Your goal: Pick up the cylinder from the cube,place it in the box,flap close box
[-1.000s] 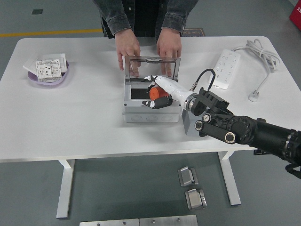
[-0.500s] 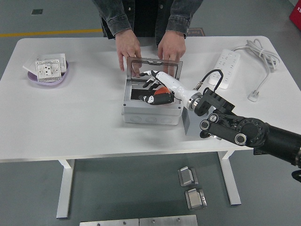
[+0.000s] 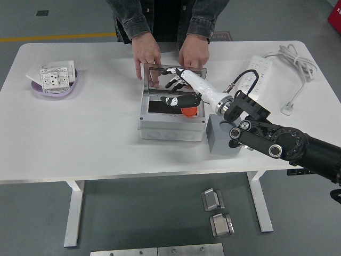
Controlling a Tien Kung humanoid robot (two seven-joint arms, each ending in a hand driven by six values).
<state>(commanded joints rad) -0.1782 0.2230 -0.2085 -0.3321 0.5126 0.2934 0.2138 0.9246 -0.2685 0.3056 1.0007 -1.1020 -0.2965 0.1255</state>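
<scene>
Cylinder (image 3: 189,111) lay inside the box (image 3: 171,127), released half a second earlier; right hand (image 3: 179,90) had lifted toward the lid (image 3: 171,76), fingers apparently apart; closing the flap remained.

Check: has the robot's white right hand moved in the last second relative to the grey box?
Yes. The right hand has shifted toward the far side, to the grey box's upright lid, leaving the orange cylinder inside.
</scene>
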